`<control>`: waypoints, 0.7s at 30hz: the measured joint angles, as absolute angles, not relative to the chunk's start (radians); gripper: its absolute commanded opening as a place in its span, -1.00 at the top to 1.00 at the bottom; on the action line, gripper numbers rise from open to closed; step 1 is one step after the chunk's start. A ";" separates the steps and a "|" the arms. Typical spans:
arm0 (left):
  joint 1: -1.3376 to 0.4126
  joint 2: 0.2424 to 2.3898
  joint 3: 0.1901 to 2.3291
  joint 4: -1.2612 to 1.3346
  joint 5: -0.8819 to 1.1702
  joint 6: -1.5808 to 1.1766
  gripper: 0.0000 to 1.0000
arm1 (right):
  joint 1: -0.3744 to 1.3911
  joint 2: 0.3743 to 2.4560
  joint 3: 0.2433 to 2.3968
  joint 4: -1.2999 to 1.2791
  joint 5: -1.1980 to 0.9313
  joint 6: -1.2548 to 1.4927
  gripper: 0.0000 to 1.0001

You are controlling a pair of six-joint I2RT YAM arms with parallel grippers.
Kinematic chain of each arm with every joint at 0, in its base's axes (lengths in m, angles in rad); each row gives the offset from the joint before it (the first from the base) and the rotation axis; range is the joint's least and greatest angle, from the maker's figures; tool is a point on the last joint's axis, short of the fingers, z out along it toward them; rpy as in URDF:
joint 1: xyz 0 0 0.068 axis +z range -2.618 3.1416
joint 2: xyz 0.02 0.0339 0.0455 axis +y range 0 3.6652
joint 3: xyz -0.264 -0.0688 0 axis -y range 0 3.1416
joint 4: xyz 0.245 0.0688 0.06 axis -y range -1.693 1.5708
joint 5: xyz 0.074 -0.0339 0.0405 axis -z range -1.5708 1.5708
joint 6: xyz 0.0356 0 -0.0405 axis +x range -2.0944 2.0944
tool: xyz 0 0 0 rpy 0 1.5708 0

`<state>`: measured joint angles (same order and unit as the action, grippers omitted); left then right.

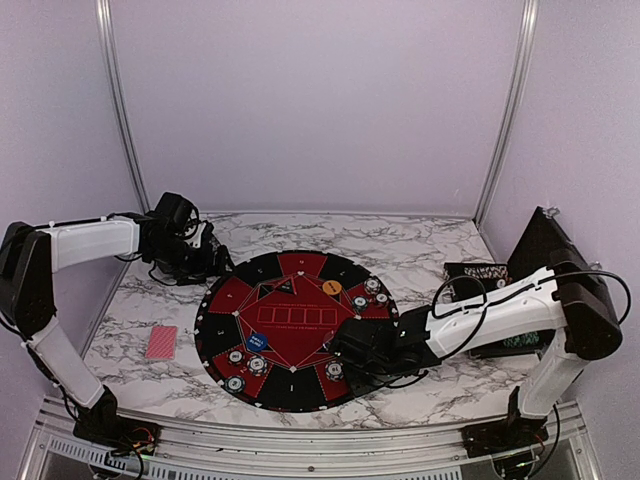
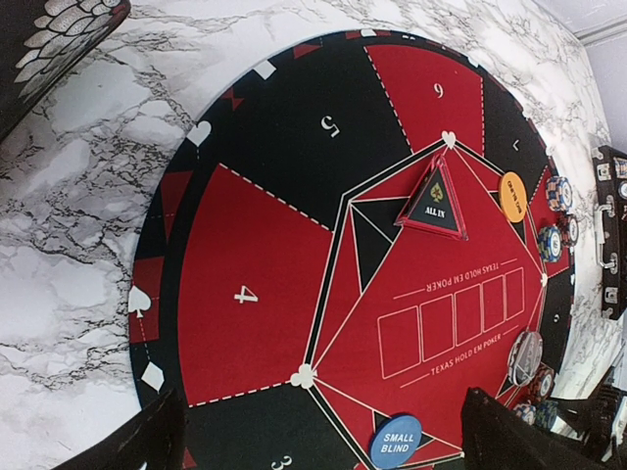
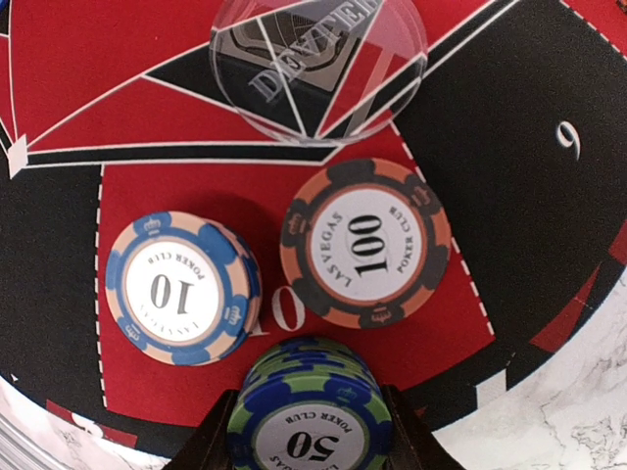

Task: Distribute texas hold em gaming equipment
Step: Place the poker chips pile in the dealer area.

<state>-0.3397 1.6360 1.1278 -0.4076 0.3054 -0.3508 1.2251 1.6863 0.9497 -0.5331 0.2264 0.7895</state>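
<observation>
In the right wrist view a stack of green-and-blue "50" poker chips [image 3: 312, 416] stands on the mat's red sector, and my right gripper [image 3: 312, 436] is shut on it, a finger [image 3: 208, 446] pressed to each side. Just beyond stand a blue "10" chip stack [image 3: 181, 289], a black-and-orange "100" chip [image 3: 364, 243] and a clear dealer disc [image 3: 318, 64]. My left gripper [image 2: 323, 452] hangs open above the mat's back-left, holding nothing. Below it lie the blue small-blind marker [image 2: 396, 442], an orange disc [image 2: 512, 196] and more chips [image 2: 558, 193]. A red-backed card [image 1: 161, 342] lies on the table.
The round black-and-red mat [image 1: 250, 285] fills the table's middle, with an "ALL IN" triangle [image 2: 432, 204] near its centre. More chip stacks [image 1: 245, 365] stand on its front-left sectors. A black case [image 1: 478, 280] sits at the right behind my right arm.
</observation>
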 measured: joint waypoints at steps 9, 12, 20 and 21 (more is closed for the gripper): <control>-0.340 1.636 1.128 -0.408 0.305 -0.351 -0.98 | 1.226 1.687 0.950 -0.534 0.227 0.789 0.26; -0.340 1.636 1.128 -0.408 0.305 -0.351 -0.98 | 1.226 1.687 0.950 -0.534 0.227 0.789 0.20; -0.340 1.636 1.128 -0.408 0.305 -0.351 -0.98 | 1.226 1.688 0.950 -0.536 0.225 0.788 0.04; -0.340 1.636 1.128 -0.408 0.305 -0.351 -0.98 | 1.227 1.689 0.951 -0.535 0.224 0.789 0.02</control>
